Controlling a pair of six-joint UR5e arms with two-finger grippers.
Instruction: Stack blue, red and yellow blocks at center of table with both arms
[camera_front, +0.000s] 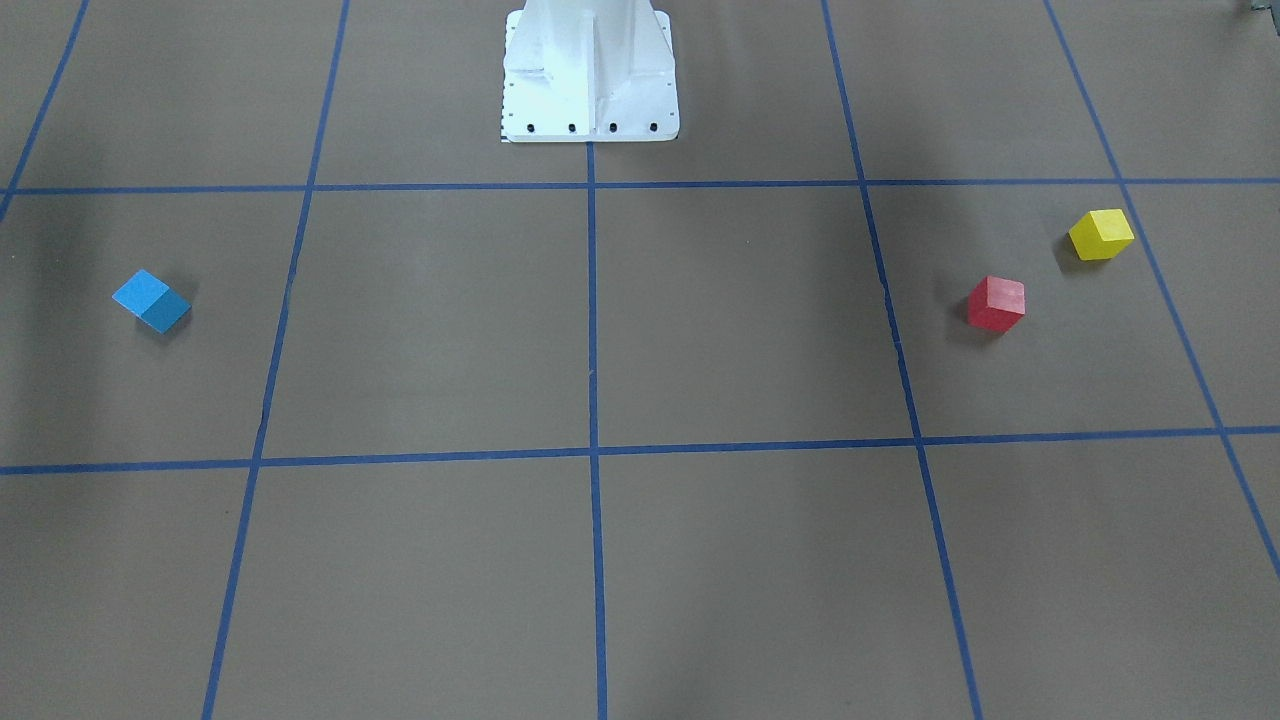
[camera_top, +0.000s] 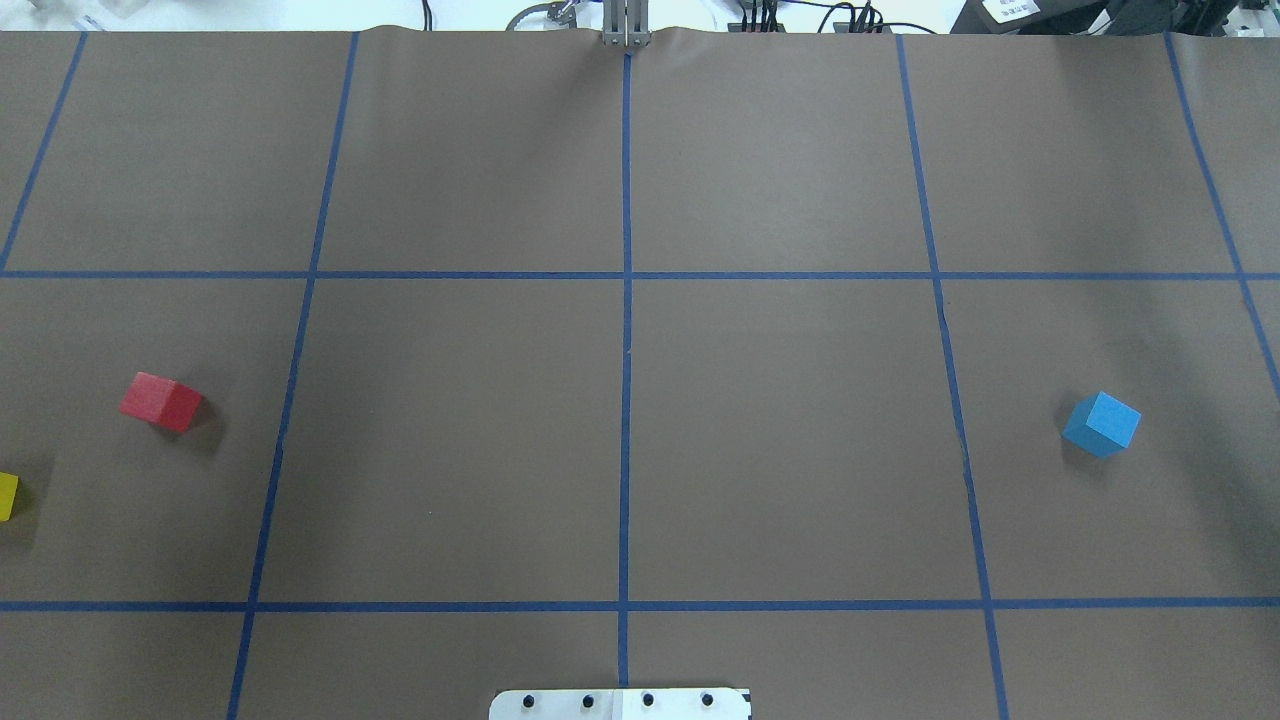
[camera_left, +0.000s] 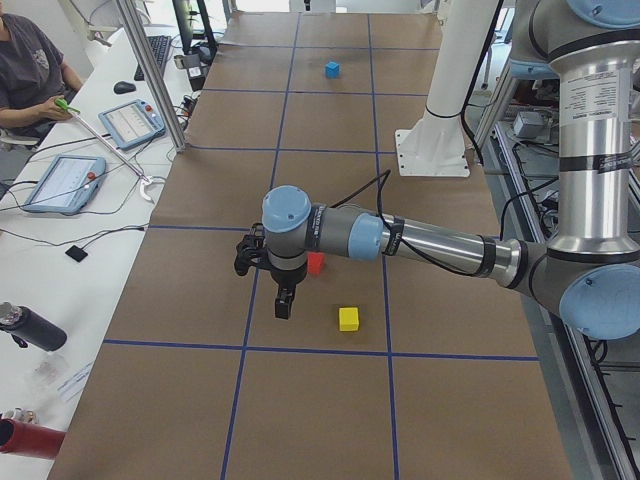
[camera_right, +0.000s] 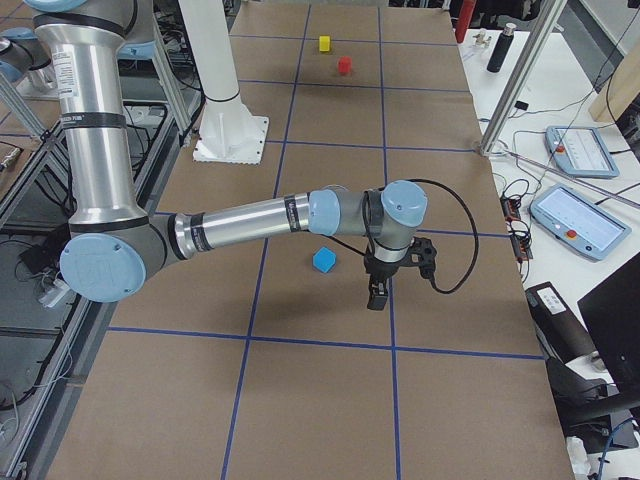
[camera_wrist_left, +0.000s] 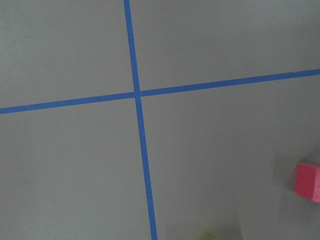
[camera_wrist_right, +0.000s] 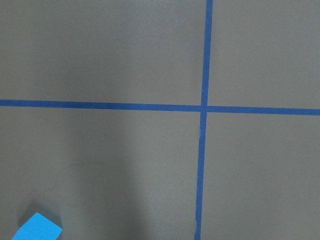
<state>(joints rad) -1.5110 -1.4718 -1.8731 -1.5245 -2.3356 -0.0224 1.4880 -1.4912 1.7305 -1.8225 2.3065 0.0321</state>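
Lying apart, matte blue cube (camera_front: 150, 300), red cube (camera_front: 996, 303), yellow cube (camera_front: 1100, 234), left gripper (camera_left: 285, 303), right gripper (camera_right: 377, 296) fingers unclear

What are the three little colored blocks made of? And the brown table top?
The red block, yellow block and blue block look like painted wood or dense foam: matte, no shine, crisp edges. The table seems covered in brown paper: dull, with a wavy far edge.

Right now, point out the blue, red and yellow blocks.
blue block (camera_top: 1101, 424): overhead view, middle of the cube's visible faces.
red block (camera_top: 160, 401): overhead view, middle of the cube, where top meets side.
yellow block (camera_front: 1101, 234): front-facing view, middle of the cube's visible faces.
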